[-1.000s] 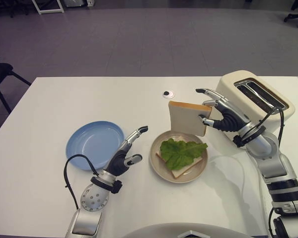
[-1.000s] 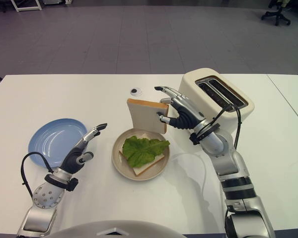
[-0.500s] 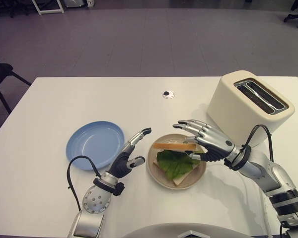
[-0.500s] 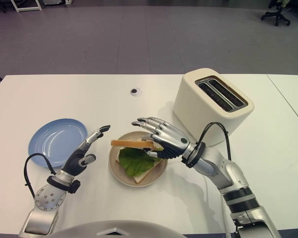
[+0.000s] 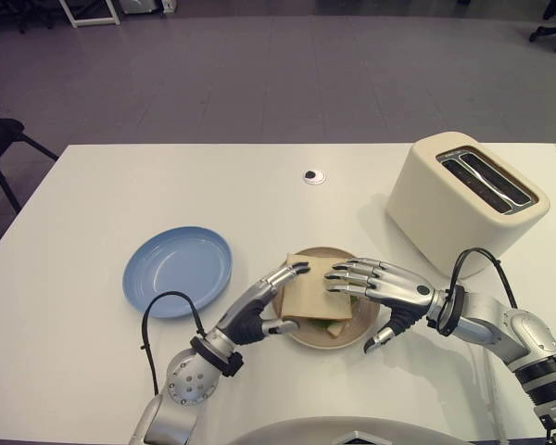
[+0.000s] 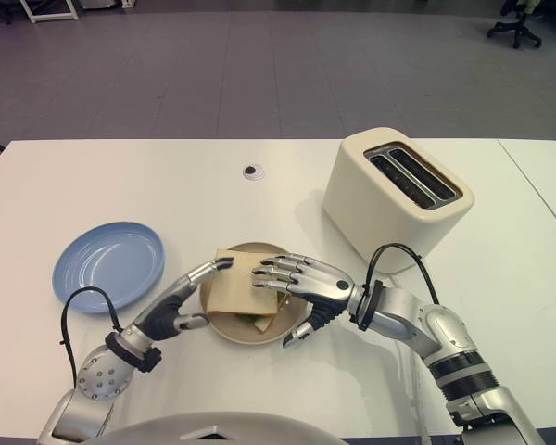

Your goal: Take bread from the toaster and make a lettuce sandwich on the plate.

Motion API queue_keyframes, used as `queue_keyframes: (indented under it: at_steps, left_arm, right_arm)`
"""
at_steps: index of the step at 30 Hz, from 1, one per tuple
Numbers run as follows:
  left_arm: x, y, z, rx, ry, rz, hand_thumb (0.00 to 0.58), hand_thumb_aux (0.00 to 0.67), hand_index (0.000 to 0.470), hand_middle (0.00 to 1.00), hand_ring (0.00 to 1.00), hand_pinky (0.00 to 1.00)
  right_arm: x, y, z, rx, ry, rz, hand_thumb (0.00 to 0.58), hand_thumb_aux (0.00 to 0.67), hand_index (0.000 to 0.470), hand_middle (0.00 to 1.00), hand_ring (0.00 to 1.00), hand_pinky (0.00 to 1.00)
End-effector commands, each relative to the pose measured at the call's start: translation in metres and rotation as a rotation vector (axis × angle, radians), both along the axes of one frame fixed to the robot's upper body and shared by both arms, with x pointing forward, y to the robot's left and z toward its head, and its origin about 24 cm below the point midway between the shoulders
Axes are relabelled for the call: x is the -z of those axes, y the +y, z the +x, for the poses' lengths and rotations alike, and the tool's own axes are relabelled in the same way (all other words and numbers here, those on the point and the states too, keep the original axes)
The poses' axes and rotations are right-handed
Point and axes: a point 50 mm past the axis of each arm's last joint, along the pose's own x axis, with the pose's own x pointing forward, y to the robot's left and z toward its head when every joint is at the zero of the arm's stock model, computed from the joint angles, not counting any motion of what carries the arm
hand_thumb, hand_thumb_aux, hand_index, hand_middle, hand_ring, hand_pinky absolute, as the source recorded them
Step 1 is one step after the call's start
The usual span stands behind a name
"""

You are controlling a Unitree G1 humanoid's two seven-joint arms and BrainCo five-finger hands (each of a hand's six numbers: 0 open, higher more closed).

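R hand (image 5: pixel 389 286) splayed flat over bread (image 5: pixel 304 295) on plate (image 5: pixel 347 335) — L hand (image 5: pixel 255 318) uncurled, empty, at rim.

Lighting: we record bright, even light from above. Table (image 5: pixel 83 232): we find its white top lit evenly from edge to edge. Shadows: we note a soft, faint one on the table just left of the toaster (image 6: pixel 380 199). Floor (image 5: pixel 259 74) behind: we log it as dimmer, a flat grey
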Motion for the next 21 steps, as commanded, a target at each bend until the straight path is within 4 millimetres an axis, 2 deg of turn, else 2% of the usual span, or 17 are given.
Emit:
queue_keyframes:
  at_steps: [1, 4, 9, 11, 15, 16, 19, 21]
  left_arm:
    - [0.004, -0.009, -0.011, 0.104, -0.017, 0.155, 0.000, 0.000, 0.000, 0.00, 0.00, 0.00]
    - [0.011, -0.013, -0.014, 0.145, -0.023, 0.281, 0.000, 0.000, 0.000, 0.00, 0.00, 0.00]
    - [0.032, -0.008, -0.011, 0.182, -0.043, 0.590, 0.000, 0.000, 0.000, 0.00, 0.00, 0.00]
    - [0.035, -0.004, -0.009, 0.170, -0.066, 0.671, 0.000, 0.000, 0.000, 0.00, 0.00, 0.00]
    - [0.031, -0.001, -0.004, 0.136, -0.124, 0.695, 0.000, 0.000, 0.000, 0.00, 0.00, 0.00]
    - [0.024, -0.002, -0.001, 0.116, -0.177, 0.671, 0.000, 0.000, 0.000, 0.00, 0.00, 0.00]
    - [-0.014, -0.007, 0.006, 0.033, -0.376, 0.495, 0.000, 0.000, 0.000, 0.00, 0.00, 0.00]
    - [-0.040, -0.010, 0.003, 0.003, -0.436, 0.285, 0.000, 0.000, 0.000, 0.00, 0.00, 0.00]
  right_arm:
    - [0.001, -0.001, 0.001, -0.013, 0.010, -0.031, 0.000, 0.000, 0.000, 0.00, 0.00, 0.00]
    - [-0.010, -0.004, 0.005, 0.014, -0.006, 0.024, 0.000, 0.000, 0.000, 0.00, 0.00, 0.00]
    - [-0.056, -0.028, 0.026, 0.200, -0.065, 0.304, 0.000, 0.000, 0.000, 0.00, 0.00, 0.00]
    - [-0.061, -0.034, 0.026, 0.239, -0.042, 0.370, 0.000, 0.000, 0.000, 0.00, 0.00, 0.00]
    - [-0.058, -0.034, 0.018, 0.218, 0.008, 0.383, 0.000, 0.000, 0.000, 0.00, 0.00, 0.00]
    - [-0.057, -0.034, 0.015, 0.196, 0.032, 0.370, 0.000, 0.000, 0.000, 0.00, 0.00, 0.00]
    - [-0.058, -0.041, 0.008, 0.151, 0.160, 0.354, 0.000, 0.000, 0.000, 0.00, 0.00, 0.00]
    - [-0.056, -0.047, 0.000, 0.122, 0.297, 0.315, 0.000, 0.000, 0.000, 0.00, 0.00, 0.00]
